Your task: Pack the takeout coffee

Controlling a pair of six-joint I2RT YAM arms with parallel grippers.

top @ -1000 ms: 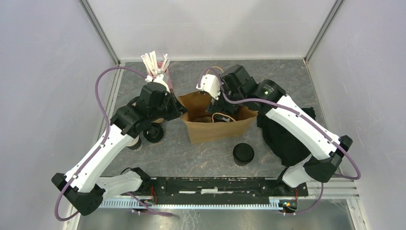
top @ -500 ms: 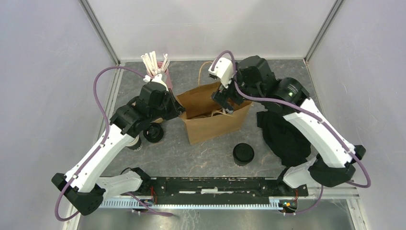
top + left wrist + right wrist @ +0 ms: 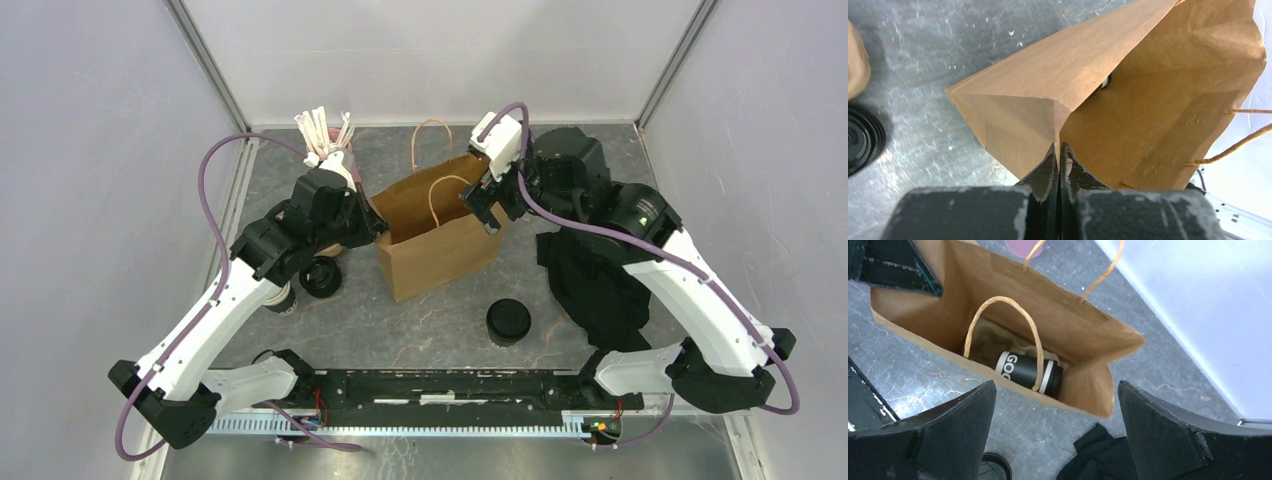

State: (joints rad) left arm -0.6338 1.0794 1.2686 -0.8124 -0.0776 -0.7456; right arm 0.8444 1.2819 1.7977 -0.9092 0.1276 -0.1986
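A brown paper bag (image 3: 440, 240) stands open mid-table. One takeout coffee (image 3: 1029, 372), dark with a pale rim and black lid, lies on its side on the bag's floor (image 3: 998, 305). My left gripper (image 3: 1059, 147) is shut on the bag's left corner fold (image 3: 1098, 75), seen from above as the left gripper (image 3: 377, 228). My right gripper (image 3: 492, 205) hovers open and empty above the bag's right rim, its fingers (image 3: 948, 430) wide apart. A second lidded coffee (image 3: 509, 321) stands in front of the bag, and a third (image 3: 320, 276) by my left arm.
A pink cup of white sticks (image 3: 325, 140) stands at the back left. A black cloth (image 3: 600, 290) lies crumpled right of the bag, under my right arm. A brownish object (image 3: 283, 299) sits partly hidden beneath my left forearm. The bag's twine handles (image 3: 432, 135) stick up.
My right gripper has lifted out of the bag and drawn back to the right, staying open. The bag's handles now stand up. The left gripper kept its hold.
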